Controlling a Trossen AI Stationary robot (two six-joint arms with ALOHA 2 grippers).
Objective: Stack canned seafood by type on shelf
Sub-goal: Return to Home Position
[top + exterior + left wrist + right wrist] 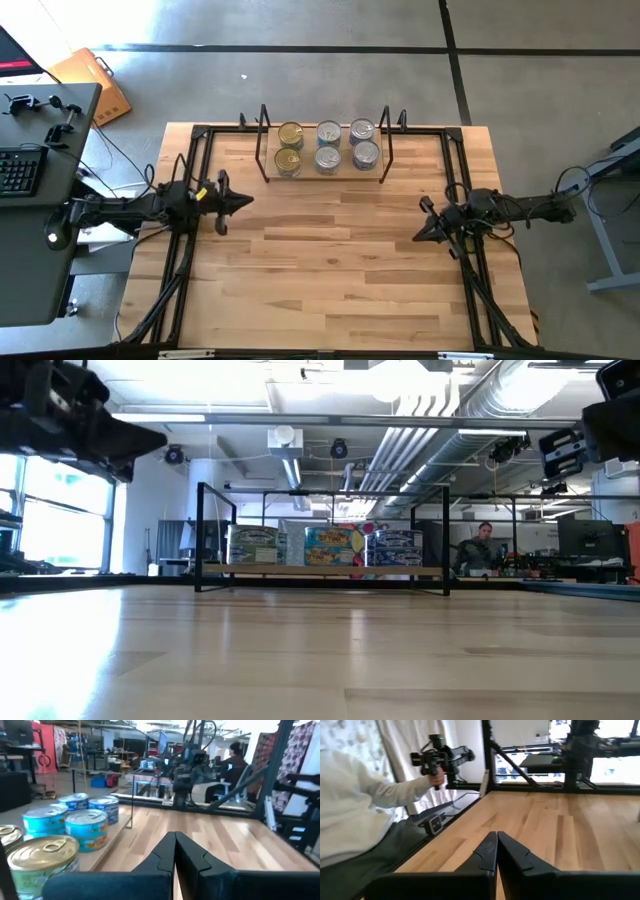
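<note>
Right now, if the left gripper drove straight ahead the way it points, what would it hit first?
Likely the right gripper opposite: the left gripper points across bare table, with the cans off to its side. Height match unclear.

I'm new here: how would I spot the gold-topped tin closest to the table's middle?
Look to the wire-framed wooden shelf at the table's far edge. In the row nearer the table's middle, the gold-topped tin sits at the left arm's end; its row-mates have silver tops.

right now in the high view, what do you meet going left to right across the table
left gripper, jaws shut → gold-topped cans → middle silver-topped cans → outer silver-topped cans → right gripper, jaws shut
</note>
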